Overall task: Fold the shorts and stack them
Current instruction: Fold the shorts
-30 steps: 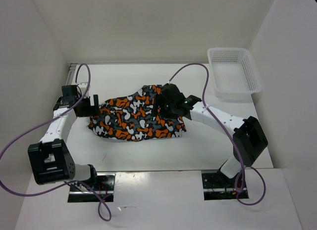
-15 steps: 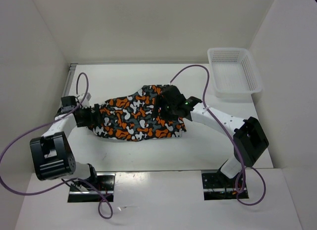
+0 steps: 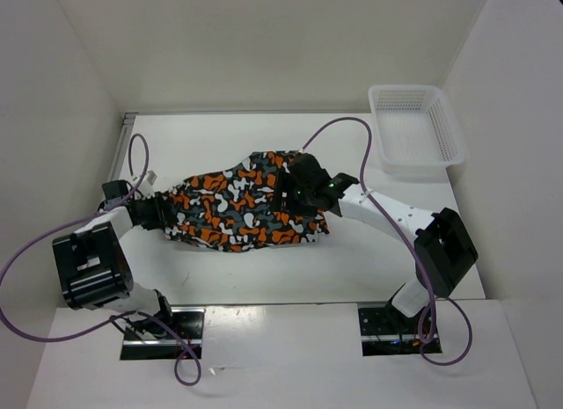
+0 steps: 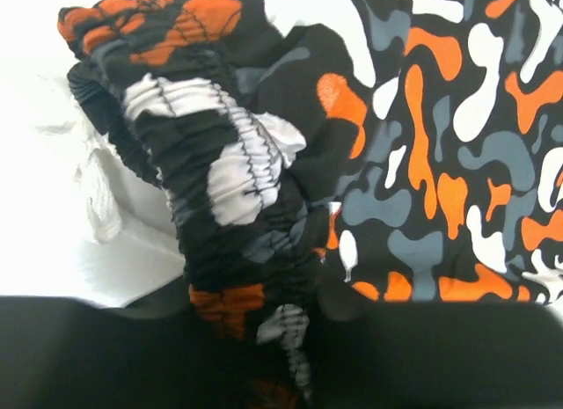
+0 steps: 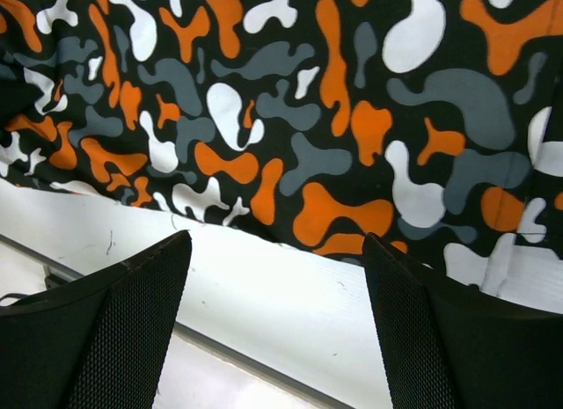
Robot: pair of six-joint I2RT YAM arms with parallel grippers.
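Observation:
The camouflage-print shorts (image 3: 237, 211) lie spread across the middle of the white table (image 3: 369, 268). My left gripper (image 3: 161, 211) is at their left end. In the left wrist view the bunched elastic waistband (image 4: 220, 163) runs down between the dark jaws of the left gripper (image 4: 281, 339), which are shut on it. My right gripper (image 3: 297, 193) hovers over the right part of the shorts. In the right wrist view the right gripper (image 5: 277, 321) stands open, with its mesh-faced fingers (image 5: 114, 330) apart over bare table and the shorts' hem (image 5: 308, 101) just beyond.
A white plastic mesh basket (image 3: 413, 132) stands at the back right corner. White walls enclose the table on the left, the back and the right. Purple cables (image 3: 352, 127) loop from both arms over the table.
My left arm has swung in to the shorts' left end and its jaws have closed on the waistband. The right arm has stayed where it was.

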